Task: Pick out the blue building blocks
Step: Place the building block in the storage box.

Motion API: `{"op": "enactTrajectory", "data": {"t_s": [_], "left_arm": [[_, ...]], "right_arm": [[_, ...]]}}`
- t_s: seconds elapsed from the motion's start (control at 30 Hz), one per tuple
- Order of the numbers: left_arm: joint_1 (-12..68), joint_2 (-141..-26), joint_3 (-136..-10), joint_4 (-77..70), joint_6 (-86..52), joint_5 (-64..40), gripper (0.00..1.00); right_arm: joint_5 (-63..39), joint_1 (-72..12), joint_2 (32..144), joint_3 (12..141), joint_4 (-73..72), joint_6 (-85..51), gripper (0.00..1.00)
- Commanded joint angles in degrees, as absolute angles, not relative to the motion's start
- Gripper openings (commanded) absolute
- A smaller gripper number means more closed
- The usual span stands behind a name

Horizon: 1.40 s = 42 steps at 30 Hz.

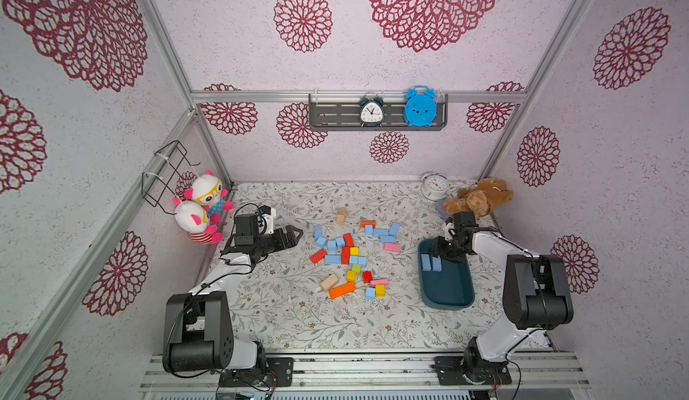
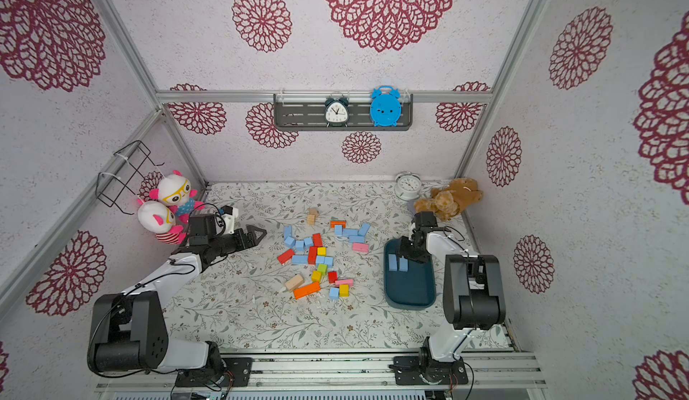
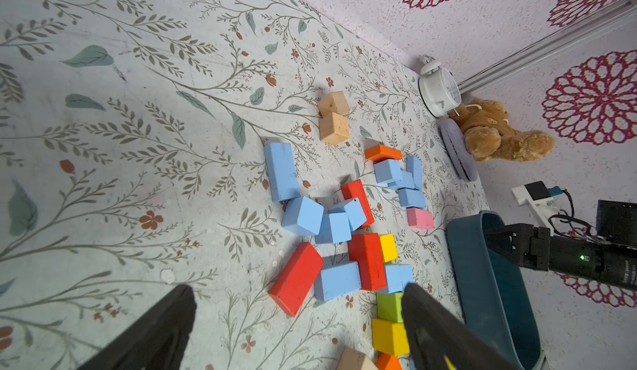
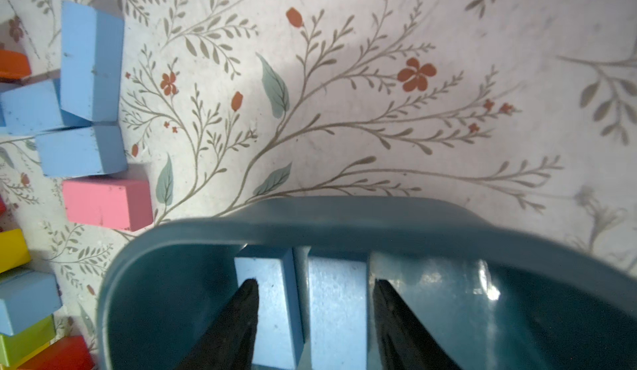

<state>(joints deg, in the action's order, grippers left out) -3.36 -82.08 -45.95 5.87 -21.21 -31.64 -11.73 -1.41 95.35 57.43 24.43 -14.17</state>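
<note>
Several blue building blocks (image 1: 333,259) lie mixed with other colours in a pile mid-table, also seen in the left wrist view (image 3: 336,279). Two more blue blocks (image 4: 336,302) lie flat side by side in the far end of the dark teal tub (image 1: 447,290). My right gripper (image 4: 315,292) hangs open just above them, holding nothing; in both top views it sits over the tub's far end (image 1: 437,254) (image 2: 405,255). My left gripper (image 1: 294,235) is wide open and empty, left of the pile, with a red block (image 3: 296,278) ahead of its fingertips.
Red, orange, yellow, green, pink and tan blocks (image 1: 342,290) are scattered through the pile. A white clock (image 1: 434,185) and brown teddy (image 1: 481,197) sit at the back right corner. Two plush toys (image 1: 203,208) and a wire basket (image 1: 167,172) hang on the left wall.
</note>
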Motion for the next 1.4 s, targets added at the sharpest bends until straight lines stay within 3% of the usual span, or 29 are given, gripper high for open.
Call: {"op": "enactTrajectory", "data": {"t_s": [0.0,0.47,0.7,1.17,1.37], "left_arm": [[-3.0,-82.8,-46.3,6.7,-20.5,-31.1,0.97],[-2.9,-83.0,-46.2,6.6,-20.3,-31.1,0.97],[-2.9,-83.0,-46.2,6.5,-20.5,-31.1,0.97],[-2.8,-83.3,-46.3,6.4,-19.9,-30.3,0.97],[-2.8,-83.4,-46.3,6.5,-20.0,-30.4,0.97]], "right_arm": [[-13.8,-1.2,96.1,57.5,24.5,-14.7,0.56],[-17.1,-1.2,93.9,56.9,24.4,-16.1,0.52],[-7.7,-0.7,90.9,57.4,28.4,-16.2,0.64],[-19.7,-0.6,96.7,56.3,24.9,-15.7,0.62],[-19.5,-0.6,95.3,55.4,24.1,-17.0,0.61]]}}
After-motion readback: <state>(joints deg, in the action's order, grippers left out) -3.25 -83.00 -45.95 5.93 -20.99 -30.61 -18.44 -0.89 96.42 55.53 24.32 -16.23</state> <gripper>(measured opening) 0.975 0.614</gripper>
